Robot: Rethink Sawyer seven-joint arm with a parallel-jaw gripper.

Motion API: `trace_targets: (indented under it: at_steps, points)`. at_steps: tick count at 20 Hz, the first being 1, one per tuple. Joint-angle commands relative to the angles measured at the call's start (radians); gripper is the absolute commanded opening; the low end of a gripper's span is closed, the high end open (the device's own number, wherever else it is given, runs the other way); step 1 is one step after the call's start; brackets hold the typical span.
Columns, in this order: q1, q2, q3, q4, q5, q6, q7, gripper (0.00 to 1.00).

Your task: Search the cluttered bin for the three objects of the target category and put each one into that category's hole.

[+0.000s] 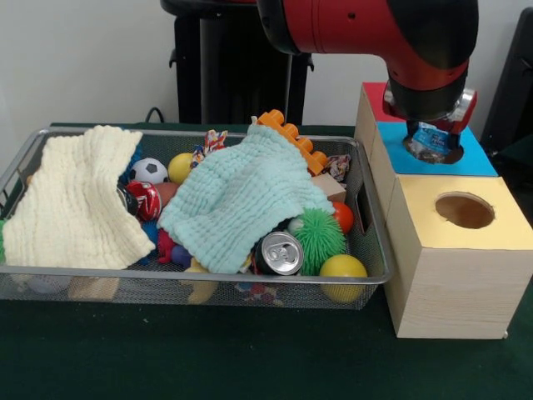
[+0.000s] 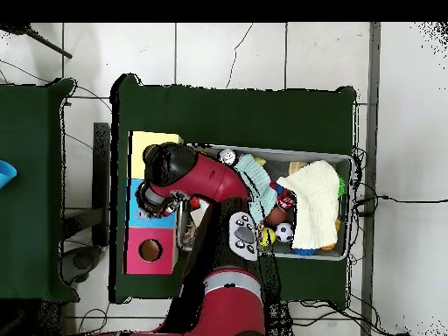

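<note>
A dark green desk [image 1: 166,358] carries a wire bin [image 1: 191,279] and, at the bin's 3 o'clock in the front view, a row of wooden boxes with coloured tops.

The hand [image 1: 433,142] hangs over the blue box [image 1: 479,154], right at its hole, and has opened around a crumpled plastic bottle [image 1: 431,140] whose lower end sits at or just inside the hole's rim. Whether the bottle has begun to drop cannot be told. At 6 o'clock from it the yellow box [image 1: 466,212] shows an open hole with nothing in it; at 12 o'clock a red box [image 1: 376,98] peeks out behind the arm.

So one item looks to be at the point of delivery, the fingers already open to release it. How many went in already the views do not show.

Out in the bin, a can [image 1: 280,252] lies at the near edge, beside a green spiky ball [image 1: 321,237] and a yellow ball [image 1: 343,268]. A mint cloth [image 1: 241,196] and a cream cloth [image 1: 75,196] cover much of the rest, so further targets may lie hidden beneath; searching under them is probably what remains.
</note>
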Motion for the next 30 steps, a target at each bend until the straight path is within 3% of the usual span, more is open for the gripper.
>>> trace_targets:
  at_steps: [1, 8, 20, 28, 29, 30]
  points:
    - [-0.045, 0.038, 0.058, -0.009, -0.059, -0.019, 0.051, 1.0]
    - [-0.044, -0.033, 0.061, 0.013, -0.057, 0.05, 0.058, 1.0]
    - [-0.052, -0.235, 0.059, 0.022, -0.031, 0.328, 0.114, 1.0]
    - [-0.048, -0.275, 0.042, 0.064, -0.049, 0.317, 0.075, 1.0]
    - [-0.048, -0.282, 0.042, 0.075, -0.052, 0.307, 0.071, 0.0]
    - [-0.044, -0.286, 0.035, 0.082, -0.051, 0.295, 0.082, 0.0]
